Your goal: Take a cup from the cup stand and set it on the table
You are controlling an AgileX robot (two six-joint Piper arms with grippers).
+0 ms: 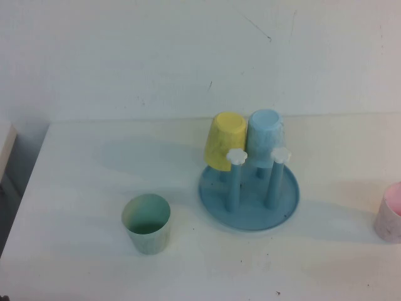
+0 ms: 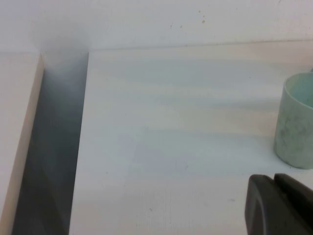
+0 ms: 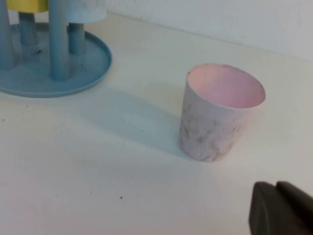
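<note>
The light blue cup (image 1: 266,138) hangs upside down on a rear peg of the blue cup stand (image 1: 216,204), next to a yellow cup (image 1: 225,141). Two front pegs with white flower knobs (image 1: 236,155) are bare. The stand stands on the white table (image 1: 81,188). Neither gripper shows in the high view. My left gripper (image 2: 274,185) is shut and empty, low over the table near a pale green cup (image 2: 296,127). My right gripper (image 3: 276,188) is shut and empty, near a pink cup (image 3: 220,112). The right wrist view also shows the stand (image 3: 95,68) and the light blue cup's rim (image 3: 88,12).
The pale green cup (image 1: 146,222) stands upright on the table left of the stand. The pink cup (image 1: 391,213) stands upright at the right edge. The table's left edge drops into a gap (image 2: 54,147) beside another surface. A white wall rises behind.
</note>
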